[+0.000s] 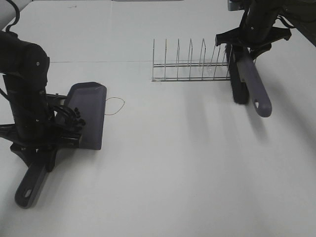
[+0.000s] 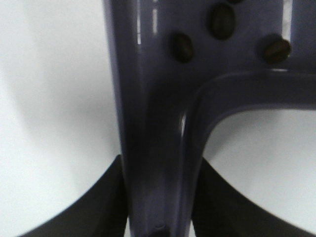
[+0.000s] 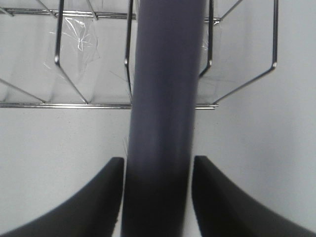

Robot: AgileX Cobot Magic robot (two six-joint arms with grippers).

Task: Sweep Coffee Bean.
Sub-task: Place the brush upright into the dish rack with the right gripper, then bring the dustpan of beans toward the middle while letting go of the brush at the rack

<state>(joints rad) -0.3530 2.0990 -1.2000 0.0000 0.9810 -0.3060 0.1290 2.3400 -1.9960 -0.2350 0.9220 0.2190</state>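
Observation:
A purple-grey dustpan (image 1: 90, 111) lies on the white table at the left. Several dark coffee beans (image 1: 76, 116) sit in it near its handle end. Three of the coffee beans (image 2: 182, 47) show in the left wrist view on the dustpan (image 2: 148, 98). My left gripper (image 1: 48, 147) (image 2: 160, 170) is shut on the dustpan's handle. My right gripper (image 1: 248, 45) (image 3: 157, 168) is shut on the handle of a purple-grey brush (image 1: 253, 81) (image 3: 163, 98). It holds the brush at the back right, with the black bristles (image 1: 240, 91) pointing down at the right end of the rack.
A wire dish rack (image 1: 190, 64) (image 3: 74, 69) stands at the back centre, with the brush at its right end. A thin loop of thread (image 1: 116, 105) lies on the table next to the dustpan's mouth. The table's far edge runs along the top.

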